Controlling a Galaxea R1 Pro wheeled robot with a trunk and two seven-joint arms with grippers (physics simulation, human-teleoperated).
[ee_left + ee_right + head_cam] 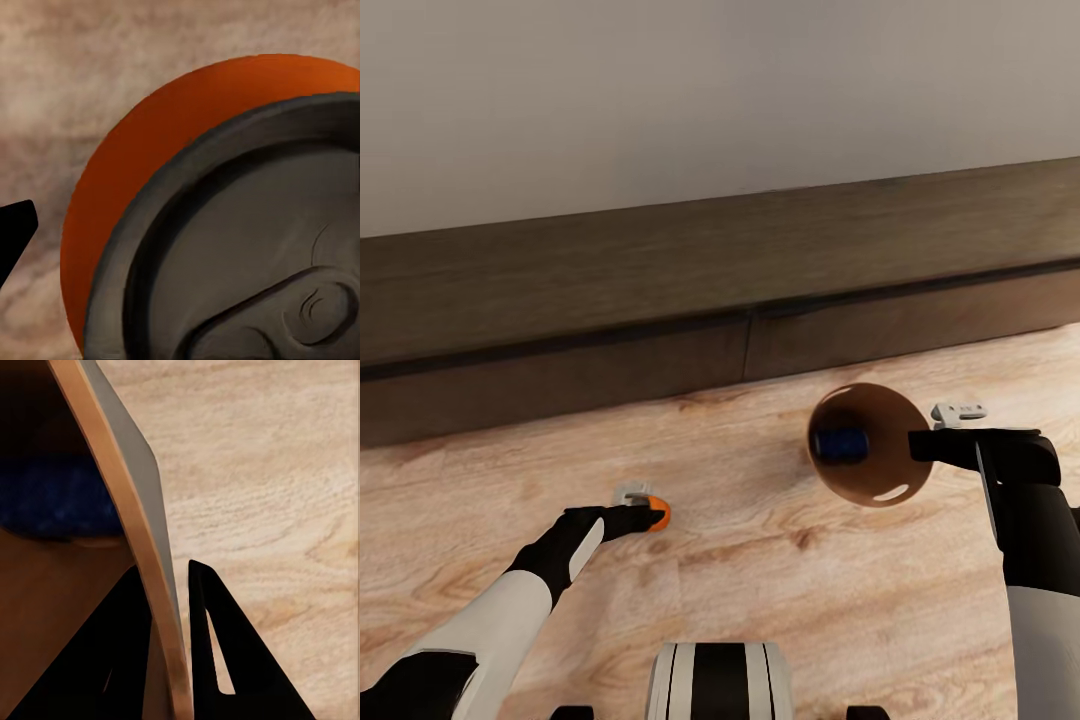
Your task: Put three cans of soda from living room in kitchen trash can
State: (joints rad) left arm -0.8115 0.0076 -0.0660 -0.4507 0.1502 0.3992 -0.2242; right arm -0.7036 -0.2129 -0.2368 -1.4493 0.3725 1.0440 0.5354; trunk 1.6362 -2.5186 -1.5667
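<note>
**Wood floor by the low dark bench: one can in the bin, one under the left pincer**

Light wood floor (780, 590) runs up to a long dark bench (660, 300) at 12 o'clock. The trash can (880, 480) hangs at 3 o'clock, its rim clamped between the right pincer's (169, 607) fingers, a blue soda can (840, 443) inside. At 9 o'clock the left pincer (645, 518) sits over an orange soda can (135, 172); I cannot tell whether it grips.

A light, knotty wood-plank floor (780, 590) fills the view from 3 through 6 to 9 o'clock. Toward 12 o'clock a long, low, dark brown wooden bench (660, 290) runs across, against a plain pale grey wall (690, 90).
</note>
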